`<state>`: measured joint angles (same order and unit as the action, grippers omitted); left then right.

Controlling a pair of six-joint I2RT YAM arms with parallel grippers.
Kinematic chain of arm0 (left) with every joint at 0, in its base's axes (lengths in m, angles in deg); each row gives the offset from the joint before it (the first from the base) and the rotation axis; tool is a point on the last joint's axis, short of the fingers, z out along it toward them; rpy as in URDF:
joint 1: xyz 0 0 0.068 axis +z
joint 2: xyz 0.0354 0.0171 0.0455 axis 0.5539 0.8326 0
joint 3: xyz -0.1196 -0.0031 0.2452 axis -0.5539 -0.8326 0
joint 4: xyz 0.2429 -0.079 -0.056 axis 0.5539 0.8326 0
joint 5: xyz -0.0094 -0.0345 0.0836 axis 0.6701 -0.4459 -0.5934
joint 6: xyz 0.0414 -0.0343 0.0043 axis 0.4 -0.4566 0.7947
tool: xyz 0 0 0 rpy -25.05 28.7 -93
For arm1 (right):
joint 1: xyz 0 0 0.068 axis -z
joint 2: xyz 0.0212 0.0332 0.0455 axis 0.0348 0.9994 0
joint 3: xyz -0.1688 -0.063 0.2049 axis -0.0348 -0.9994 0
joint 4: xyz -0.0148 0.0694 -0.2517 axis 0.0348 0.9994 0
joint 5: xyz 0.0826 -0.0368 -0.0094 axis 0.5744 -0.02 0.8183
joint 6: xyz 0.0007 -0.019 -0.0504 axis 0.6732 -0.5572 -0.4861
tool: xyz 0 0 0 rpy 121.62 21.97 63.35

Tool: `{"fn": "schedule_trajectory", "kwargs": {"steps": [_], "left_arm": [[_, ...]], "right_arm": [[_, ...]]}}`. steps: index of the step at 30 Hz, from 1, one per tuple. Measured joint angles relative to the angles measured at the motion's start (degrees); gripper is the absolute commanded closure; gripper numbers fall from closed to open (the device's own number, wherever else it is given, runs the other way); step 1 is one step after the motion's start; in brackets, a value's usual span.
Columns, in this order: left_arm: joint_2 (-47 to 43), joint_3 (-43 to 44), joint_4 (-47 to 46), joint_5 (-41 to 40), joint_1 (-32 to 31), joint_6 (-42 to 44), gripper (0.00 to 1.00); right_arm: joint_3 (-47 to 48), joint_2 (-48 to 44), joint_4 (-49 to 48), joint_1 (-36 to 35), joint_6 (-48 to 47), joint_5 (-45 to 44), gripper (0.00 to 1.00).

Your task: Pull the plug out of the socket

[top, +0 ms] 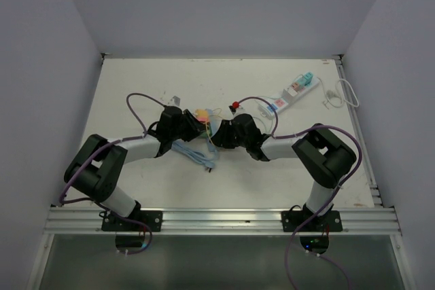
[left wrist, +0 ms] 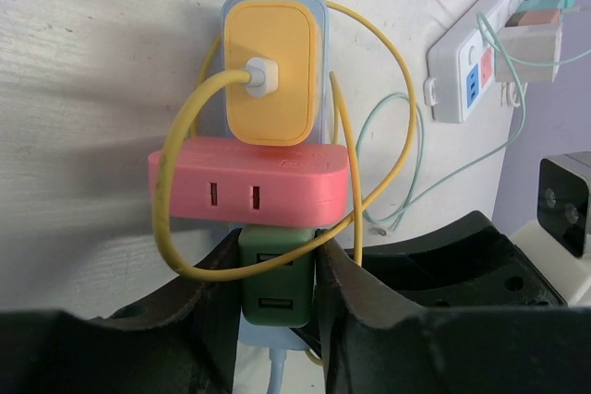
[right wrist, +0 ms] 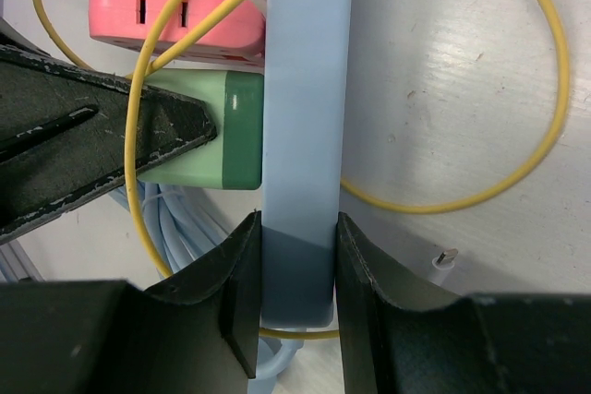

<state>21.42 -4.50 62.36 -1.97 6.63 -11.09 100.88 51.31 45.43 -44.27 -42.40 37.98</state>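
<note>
A light blue socket strip (right wrist: 305, 89) holds three plugs: an orange charger (left wrist: 271, 71) with a yellow cable (left wrist: 166, 182), a pink adapter (left wrist: 247, 183) and a green plug (left wrist: 275, 283). My left gripper (left wrist: 275, 288) is shut on the green plug, one finger on each side. My right gripper (right wrist: 295, 274) is shut on the near end of the blue strip. In the right wrist view the green plug (right wrist: 217, 131) sits against the strip's left face with the left finger (right wrist: 111, 136) on it. In the top view both grippers (top: 204, 129) meet at the table's centre.
A white power strip (top: 293, 91) with plugs and a white cable (top: 343, 93) lies at the back right. A coiled light blue cable (top: 194, 154) lies in front of the grippers. A loose cable end (right wrist: 446, 256) lies on the table right of the strip.
</note>
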Motion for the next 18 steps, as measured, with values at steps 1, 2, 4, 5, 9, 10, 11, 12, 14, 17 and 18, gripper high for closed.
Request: {"fn": "schedule_trajectory", "kwargs": {"steps": [1,2,4,5,9,10,11,12,14,17,18], "left_arm": [[0.15,-0.02,-0.33,0.13,0.0,-0.17,0.71],[0.24,-0.02,-0.66,0.35,0.0,-0.33,0.74],[0.35,-0.04,-0.98,0.42,0.0,-0.48,0.86],[0.35,-0.04,-0.96,0.5,0.02,-0.5,0.9],[0.22,-0.07,-0.83,0.5,0.0,-0.48,1.0],[0.09,-0.07,-0.66,0.44,0.02,-0.44,1.0],[-0.04,-0.07,-0.48,0.39,0.0,-0.39,1.0],[-0.22,-0.07,-0.22,0.42,0.0,-0.37,1.0],[-0.55,-0.22,0.02,0.5,0.0,-0.37,1.0],[-1.05,-0.52,0.26,0.94,0.0,-0.39,1.0],[-1.27,-0.63,0.37,1.07,0.02,-0.39,1.0]], "right_arm": [[0.0,0.0,0.0,0.02,0.11,-0.04,1.0],[0.0,0.0,0.02,0.09,0.22,-0.11,1.0],[-0.04,0.0,0.04,0.13,0.26,-0.26,1.0],[-0.07,0.0,0.04,0.15,0.26,-0.31,1.0],[-0.11,-0.13,0.26,0.37,0.24,-0.66,1.0],[-0.11,-0.17,0.48,0.42,0.24,-0.7,1.0],[-0.11,-0.26,0.72,0.48,0.24,-0.79,1.0],[-0.11,-0.31,0.96,0.48,0.22,-0.9,1.0],[-0.11,-0.52,1.49,0.46,0.24,-1.2,1.0],[-0.04,-1.01,2.82,0.44,0.33,-1.31,1.0],[0.07,-1.14,3.3,0.46,0.33,-1.36,1.0]]}}
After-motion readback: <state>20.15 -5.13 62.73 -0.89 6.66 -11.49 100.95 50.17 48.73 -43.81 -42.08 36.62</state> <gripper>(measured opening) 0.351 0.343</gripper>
